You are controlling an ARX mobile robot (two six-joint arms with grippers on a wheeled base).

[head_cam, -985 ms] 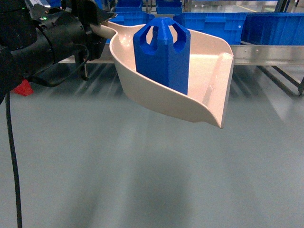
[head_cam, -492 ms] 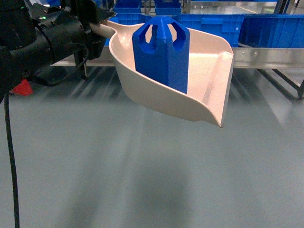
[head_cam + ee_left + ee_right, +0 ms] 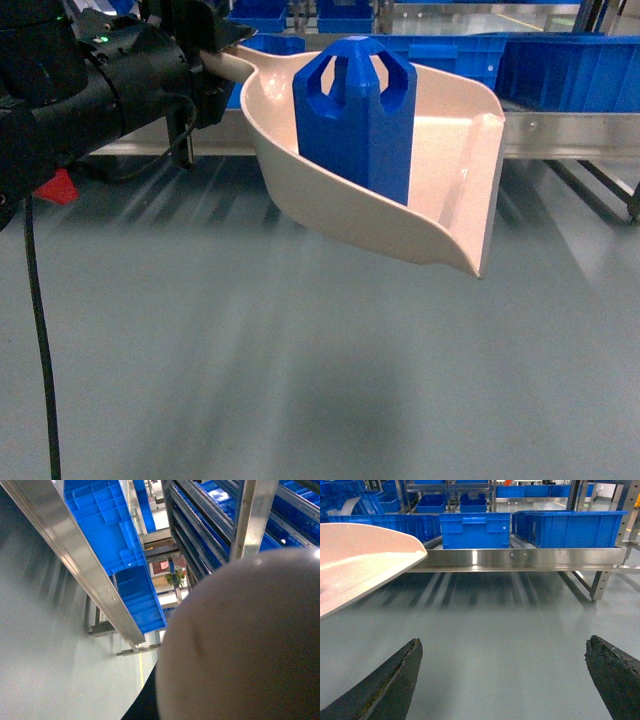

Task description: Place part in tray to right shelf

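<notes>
My left gripper (image 3: 205, 55) clenched on tray (image 3: 440, 160) handle; part (image 3: 355, 120) light, unsecured, may slide; right gripper (image 3: 502, 680) released.

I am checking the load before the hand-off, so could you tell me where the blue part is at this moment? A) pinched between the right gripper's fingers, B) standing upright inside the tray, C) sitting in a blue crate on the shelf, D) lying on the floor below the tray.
B: in the head view the blue part stands upright, dome up, inside the tray, which the left gripper holds off the floor by its handle.
</notes>
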